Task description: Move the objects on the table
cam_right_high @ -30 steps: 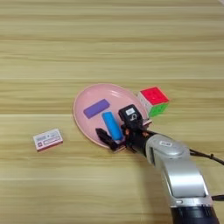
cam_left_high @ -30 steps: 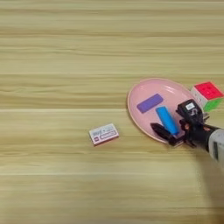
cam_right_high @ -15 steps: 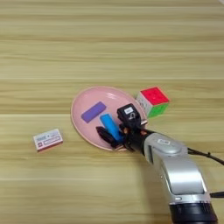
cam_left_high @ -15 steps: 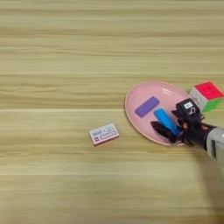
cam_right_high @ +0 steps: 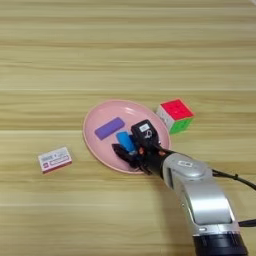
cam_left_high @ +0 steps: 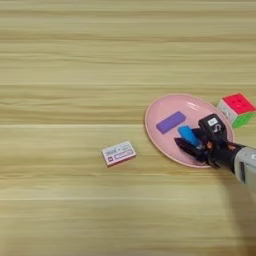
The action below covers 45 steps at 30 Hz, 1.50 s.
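Blue bar sits between our gripper's spread black fingers near the pink plate's front edge; closing off-centre could skid it into the purple bar.

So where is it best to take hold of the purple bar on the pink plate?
Grip the purple bar across its short width, at the middle, coming from above. It lies flat on the pink plate with both long edges free; the blue bar lies apart.

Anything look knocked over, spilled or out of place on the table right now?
Nothing stands out. The purple bar and blue bar lie flat in the pink plate, the end effector around the blue one. Puzzle cube and printed box sit undisturbed.
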Motion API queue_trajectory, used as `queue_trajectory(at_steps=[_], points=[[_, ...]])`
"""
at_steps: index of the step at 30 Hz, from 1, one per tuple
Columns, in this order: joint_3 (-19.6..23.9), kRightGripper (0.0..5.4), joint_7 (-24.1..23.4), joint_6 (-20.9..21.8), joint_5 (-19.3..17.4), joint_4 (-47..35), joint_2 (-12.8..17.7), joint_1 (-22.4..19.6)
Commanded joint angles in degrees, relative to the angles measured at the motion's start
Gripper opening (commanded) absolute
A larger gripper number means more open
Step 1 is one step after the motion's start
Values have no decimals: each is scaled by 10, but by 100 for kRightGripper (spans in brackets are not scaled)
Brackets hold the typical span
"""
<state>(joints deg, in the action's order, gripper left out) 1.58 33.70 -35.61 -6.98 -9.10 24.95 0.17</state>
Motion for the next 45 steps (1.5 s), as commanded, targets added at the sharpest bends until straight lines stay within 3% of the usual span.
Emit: queue_trajectory(at_steps=[1, 8, 21, 32, 45], points=[[2, 217, -17, 11, 14, -8, 21, -11], [4, 143, -23, 15, 13, -11, 19, -11], [15, 141, -32, 10, -4, -43, 10, -12], [30, 141, -36, -6, -24, -76, 3, -36], [-11, 141, -43, 0, -23, -85, -23, -113]])
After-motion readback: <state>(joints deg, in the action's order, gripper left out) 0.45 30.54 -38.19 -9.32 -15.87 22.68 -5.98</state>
